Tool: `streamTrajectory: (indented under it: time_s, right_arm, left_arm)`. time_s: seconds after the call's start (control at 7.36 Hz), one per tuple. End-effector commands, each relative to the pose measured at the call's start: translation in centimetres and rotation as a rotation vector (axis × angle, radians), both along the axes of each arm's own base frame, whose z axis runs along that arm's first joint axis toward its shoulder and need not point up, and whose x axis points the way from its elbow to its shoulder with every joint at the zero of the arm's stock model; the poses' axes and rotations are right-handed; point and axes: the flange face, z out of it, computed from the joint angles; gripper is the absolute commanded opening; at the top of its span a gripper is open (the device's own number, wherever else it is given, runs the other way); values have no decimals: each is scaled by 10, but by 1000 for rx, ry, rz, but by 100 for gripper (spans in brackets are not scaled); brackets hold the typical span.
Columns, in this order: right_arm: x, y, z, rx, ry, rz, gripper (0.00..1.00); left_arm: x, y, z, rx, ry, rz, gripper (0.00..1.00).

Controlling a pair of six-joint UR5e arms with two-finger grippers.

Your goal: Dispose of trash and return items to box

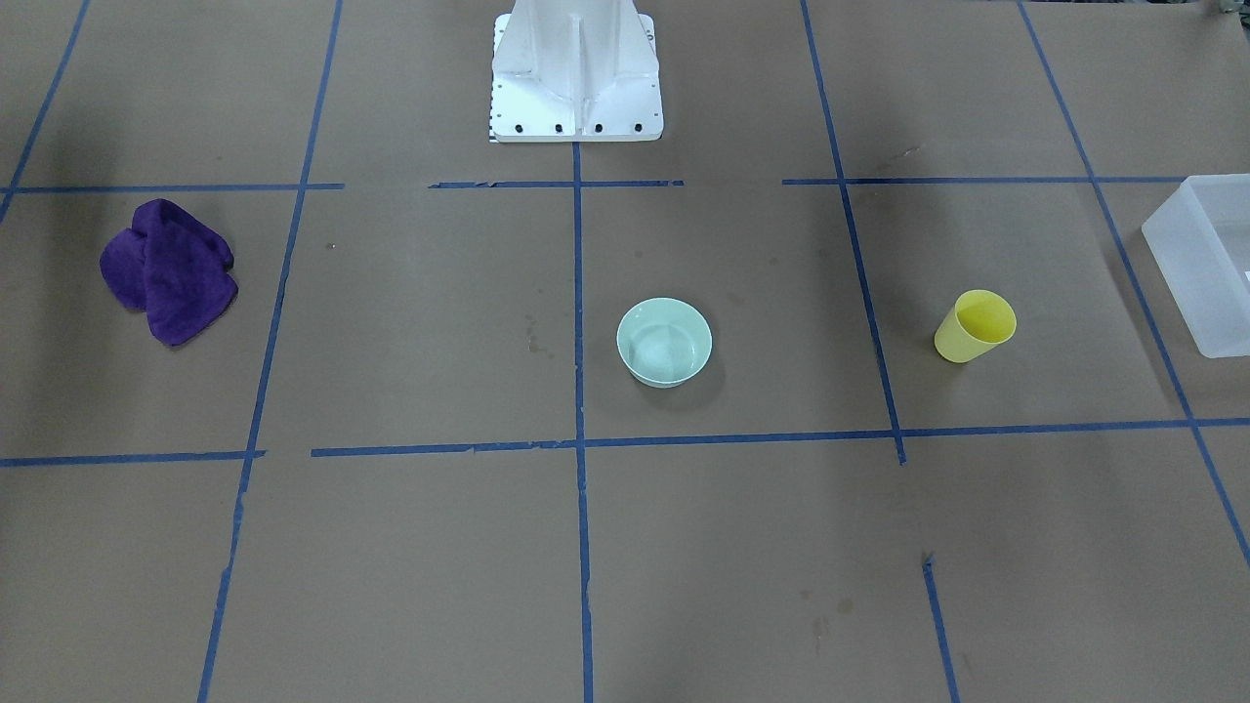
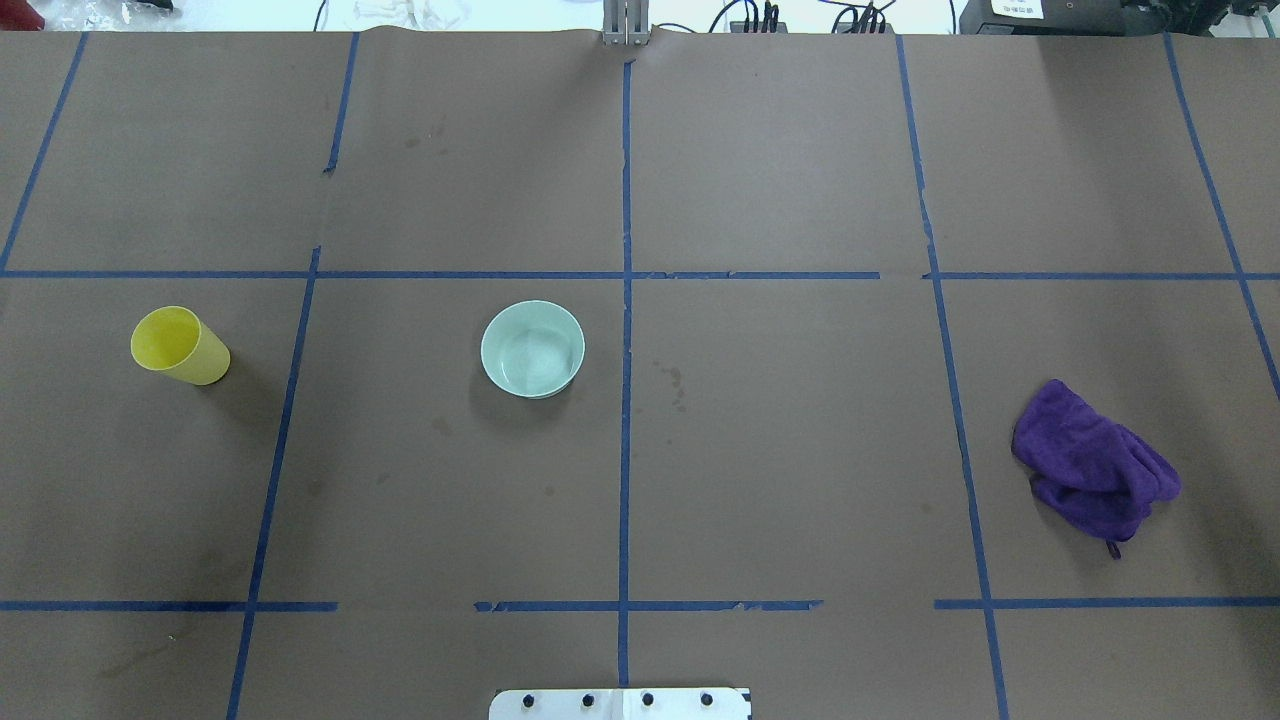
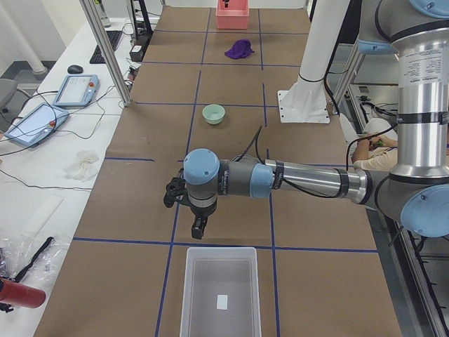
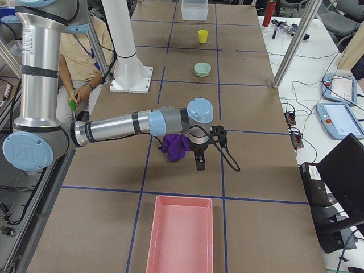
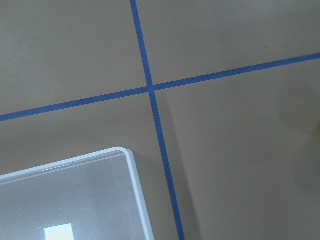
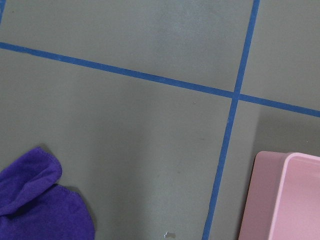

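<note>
The yellow cup stands upright on the table on my left side; it also shows in the overhead view. The frosted white box sits at the table's left end and holds only a small white label; its corner shows in the left wrist view. My left gripper hangs above the table just short of the box; I cannot tell whether it is open or shut. My right gripper hangs beside a purple cloth; I cannot tell its state either.
A pale green bowl stands near the table's middle. A pink bin sits at the right end. The purple cloth lies crumpled on the right side. The white pedestal base stands at the robot's edge.
</note>
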Motion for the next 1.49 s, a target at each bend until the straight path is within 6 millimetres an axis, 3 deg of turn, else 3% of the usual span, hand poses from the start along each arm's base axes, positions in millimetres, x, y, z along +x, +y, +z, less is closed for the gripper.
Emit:
streamTrajectory:
  time_s: [0.0, 0.14, 0.68, 1.36]
  right_arm:
    - [0, -1, -2, 4, 0, 0, 100]
    - [0, -1, -1, 2, 0, 0, 100]
    - [0, -2, -7, 15, -4, -1, 100]
    - [-1, 1, -16, 29, -21, -3, 100]
  left_arm:
    - [-11, 3, -19, 46, -6, 6, 100]
    - [-10, 0, -8, 26, -13, 9, 100]
    - [-14, -8, -16, -30, -73, -75, 100]
    - [-12, -7, -23, 29, -64, -72, 100]
